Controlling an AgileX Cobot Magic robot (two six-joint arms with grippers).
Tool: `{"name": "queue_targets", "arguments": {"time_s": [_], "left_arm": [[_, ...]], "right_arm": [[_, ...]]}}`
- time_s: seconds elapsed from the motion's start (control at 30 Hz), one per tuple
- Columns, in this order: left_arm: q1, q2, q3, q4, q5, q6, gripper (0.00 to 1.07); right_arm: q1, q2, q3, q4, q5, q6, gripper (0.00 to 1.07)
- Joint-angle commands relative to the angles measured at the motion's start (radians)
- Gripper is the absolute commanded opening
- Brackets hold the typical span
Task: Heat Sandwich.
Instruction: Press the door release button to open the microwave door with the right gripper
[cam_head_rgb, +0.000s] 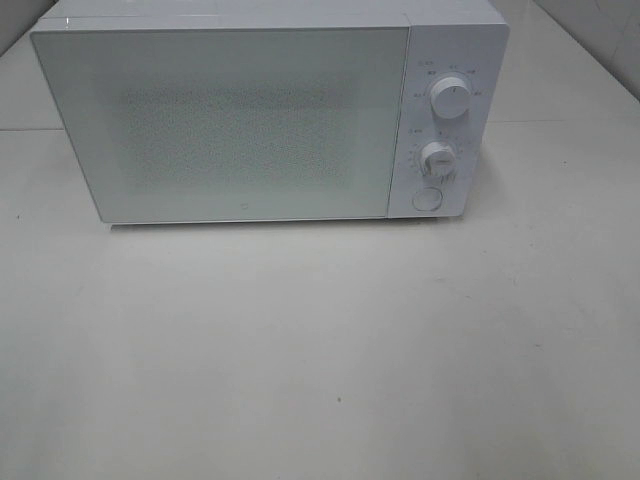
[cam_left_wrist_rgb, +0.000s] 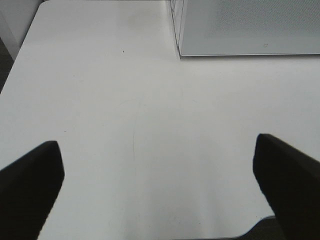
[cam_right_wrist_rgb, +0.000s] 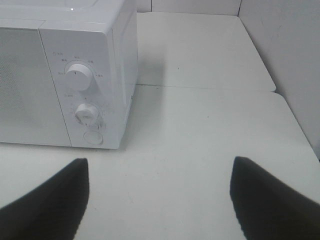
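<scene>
Left gripper and right gripper gape empty; a hard push on the round button could shove the microwave farther away.

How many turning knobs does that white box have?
2, both at the right of the microwave's front: the upper knob, and the lower knob under it. None seems hidden.

microwave: glossy white casing, dotted glassy door | table: smooth matt white | knobs: smooth plastic
</scene>
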Motion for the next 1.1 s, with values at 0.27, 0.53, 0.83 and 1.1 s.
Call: {"name": "queue_targets", "arguments": {"time_s": [0.27, 0.53, 0.83, 1.1], "left_arm": [[0.003, -0.016, 0.0, 0.0, -0.013, -0.005, 0.98], [0.003, -0.016, 0.0, 0.0, -0.013, -0.005, 0.98], [0.003, -0.016, 0.0, 0.0, -0.013, -0.005, 0.98], [0.003, -0.016, 0.0, 0.0, -0.013, -0.005, 0.98]], "right_arm": [[-0.004, 0.225, 0.003, 0.0, -0.234, 0.0, 0.75], [-0.004, 0.382, 0.003, 0.001, -0.385, 0.015, 0.75], [-0.004, 0.569, 0.003, 0.0, -0.635, 0.015, 0.75], [-0.003, 0.668, 0.018, -0.004, -0.807, 0.005, 0.75]]}}
